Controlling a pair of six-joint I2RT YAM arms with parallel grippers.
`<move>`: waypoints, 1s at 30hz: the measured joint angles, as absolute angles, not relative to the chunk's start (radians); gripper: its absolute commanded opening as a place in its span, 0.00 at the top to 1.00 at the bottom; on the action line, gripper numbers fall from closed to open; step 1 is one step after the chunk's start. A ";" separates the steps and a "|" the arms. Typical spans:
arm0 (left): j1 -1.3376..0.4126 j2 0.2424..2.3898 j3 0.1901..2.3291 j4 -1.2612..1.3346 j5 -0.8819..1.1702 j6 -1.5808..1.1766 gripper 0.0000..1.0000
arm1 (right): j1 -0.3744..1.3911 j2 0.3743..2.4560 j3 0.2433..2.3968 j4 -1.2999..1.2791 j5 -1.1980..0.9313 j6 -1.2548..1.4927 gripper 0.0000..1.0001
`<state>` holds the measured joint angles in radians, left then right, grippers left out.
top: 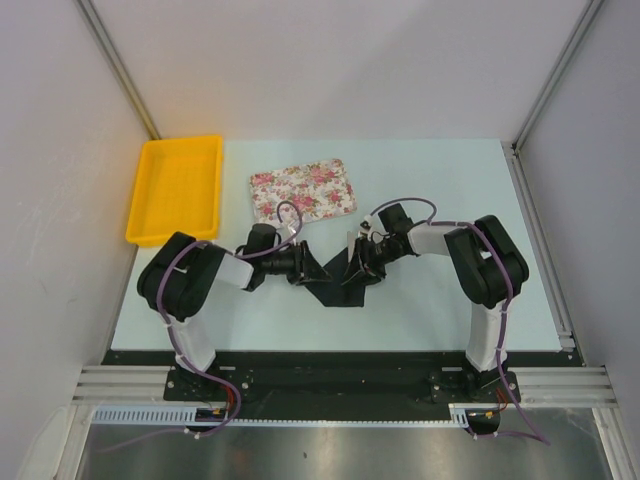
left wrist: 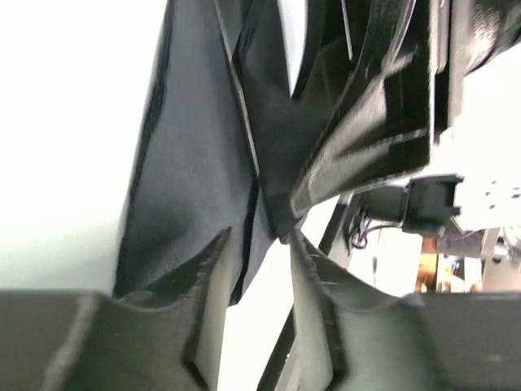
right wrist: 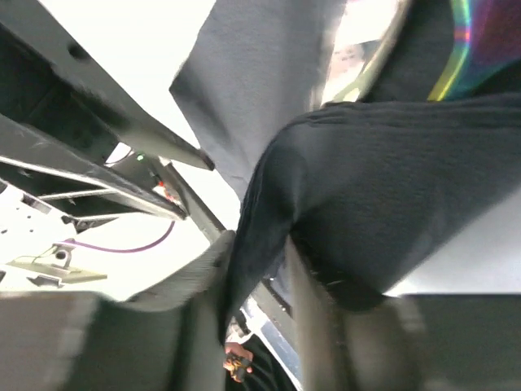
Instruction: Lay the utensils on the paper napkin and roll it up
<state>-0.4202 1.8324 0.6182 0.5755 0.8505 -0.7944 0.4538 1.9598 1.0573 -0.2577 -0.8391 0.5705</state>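
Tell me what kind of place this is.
Likely a robotics lab test cell: a left arm and right arm bolted to a pale table, plain white walls, aluminium frame rails.

A yellow bin [top: 175, 188] sits at the counter's [top: 430, 190] far left corner, with a floral cloth [top: 303, 190] just beside it on the right.

Matt black paper napkin [top: 335, 288] — creased

Pale blue table [top: 430, 300]. A crumpled black napkin [top: 335, 288] lies near its centre. A floral cloth [top: 303, 190] lies at 11 o'clock, and a yellow bin [top: 175, 188] at 10 o'clock, at the left edge.
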 measured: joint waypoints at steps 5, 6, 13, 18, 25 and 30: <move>-0.385 1.821 0.618 0.605 0.853 -0.812 0.49 | 0.455 1.959 1.057 -0.225 -0.883 0.598 0.38; -0.382 1.821 0.618 0.609 0.852 -0.817 0.48 | 0.455 1.959 1.057 -0.217 -0.892 0.602 0.38; -0.379 1.821 0.622 0.618 0.851 -0.839 0.38 | 0.456 1.959 1.057 -0.207 -0.896 0.611 0.41; -0.379 1.825 0.648 0.599 0.848 -0.836 0.42 | 0.456 1.960 1.057 -0.204 -0.888 0.611 0.44; -0.399 1.833 0.674 0.513 0.838 -0.799 0.45 | 0.456 1.960 1.057 -0.202 -0.878 0.611 0.46; -0.428 1.833 0.696 0.440 0.821 -0.759 0.47 | 0.456 1.960 1.057 -0.200 -0.876 0.610 0.47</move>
<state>-0.4278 1.8332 0.6956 0.4397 0.8207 -0.7586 0.4564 1.9598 1.0573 -0.2005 -0.8761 0.6102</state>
